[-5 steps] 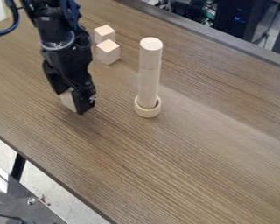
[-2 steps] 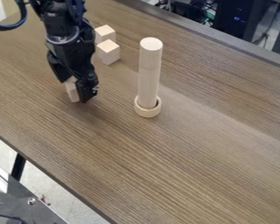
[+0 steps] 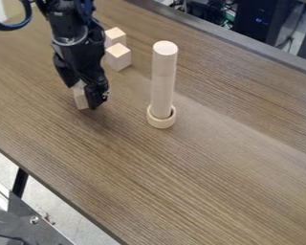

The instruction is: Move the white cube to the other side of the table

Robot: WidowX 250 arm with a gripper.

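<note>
The black gripper (image 3: 83,97), left of the upright rod (image 3: 163,81) in the view, is closed on the white cube (image 3: 81,98), a finger to either side, likely to keep it from slipping in the carry; whether its base touches the table (image 3: 200,177) is hard to tell. The rod stands in a wooden ring (image 3: 161,117), presumably for steadiness. Two spare cubes (image 3: 118,57) sit behind and left of the rod, apart from the grip.

Two pale cubes (image 3: 118,57), upright wooden cylinder (image 3: 163,81) in a ring (image 3: 160,123)
</note>
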